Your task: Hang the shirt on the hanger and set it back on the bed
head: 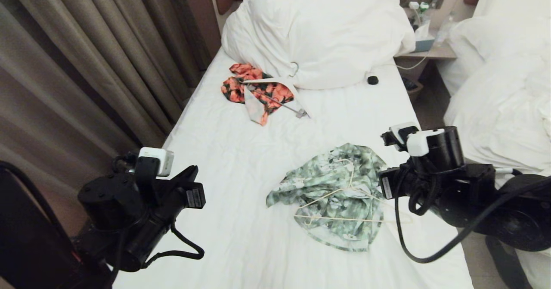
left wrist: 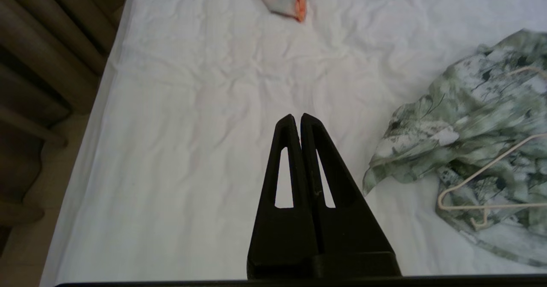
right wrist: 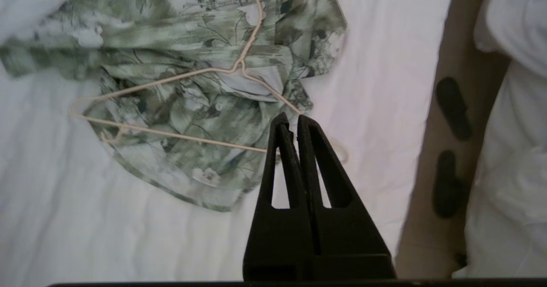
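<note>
Seemingly at the end, both the left pincer [left wrist: 297, 118] and right pincer [right wrist: 292, 119] hang closed and empty, the hanger [right wrist: 179, 79] lying loose atop the crumpled shirt [right wrist: 179, 120] just ahead of the right one, and both arms draw back next.

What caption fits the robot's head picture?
Cream hanger lies on the crumpled green shirt on the bed.

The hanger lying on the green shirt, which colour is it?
Cream; the hanger shows best in the right wrist view.
</note>
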You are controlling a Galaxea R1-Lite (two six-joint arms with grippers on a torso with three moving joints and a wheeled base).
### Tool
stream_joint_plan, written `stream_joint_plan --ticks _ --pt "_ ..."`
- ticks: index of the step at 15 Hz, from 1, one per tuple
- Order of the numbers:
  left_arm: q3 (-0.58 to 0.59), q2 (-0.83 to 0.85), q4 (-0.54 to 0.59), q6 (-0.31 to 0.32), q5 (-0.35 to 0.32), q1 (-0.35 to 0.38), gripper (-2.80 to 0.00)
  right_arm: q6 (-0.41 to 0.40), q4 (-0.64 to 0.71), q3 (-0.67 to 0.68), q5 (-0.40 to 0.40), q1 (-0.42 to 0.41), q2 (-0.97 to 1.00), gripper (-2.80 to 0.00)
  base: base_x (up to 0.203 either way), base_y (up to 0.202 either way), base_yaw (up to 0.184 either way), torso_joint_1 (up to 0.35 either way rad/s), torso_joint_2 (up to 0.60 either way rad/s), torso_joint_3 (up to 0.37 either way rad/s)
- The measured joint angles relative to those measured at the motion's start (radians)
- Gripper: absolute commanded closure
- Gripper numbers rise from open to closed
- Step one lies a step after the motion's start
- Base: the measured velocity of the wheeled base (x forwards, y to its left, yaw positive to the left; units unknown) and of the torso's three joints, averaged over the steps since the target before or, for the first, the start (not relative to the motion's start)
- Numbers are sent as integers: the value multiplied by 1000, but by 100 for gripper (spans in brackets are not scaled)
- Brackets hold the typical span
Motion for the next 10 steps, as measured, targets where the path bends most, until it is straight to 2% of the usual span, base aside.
stream_joint_plan --ticks 5,7,10 --pt "84 -145 0 -10 4 1 0 -4 4 189 5 -5 -277 0 0 0 0 0 0 0" --pt "118 -192 0 -6 57 5 0 -35 5 256 8 -38 -408 0 0 0 0 0 0 0" --pt "137 -263 0 0 140 10 0 -139 3 378 48 -151 -623 0 0 0 0 0 0 0"
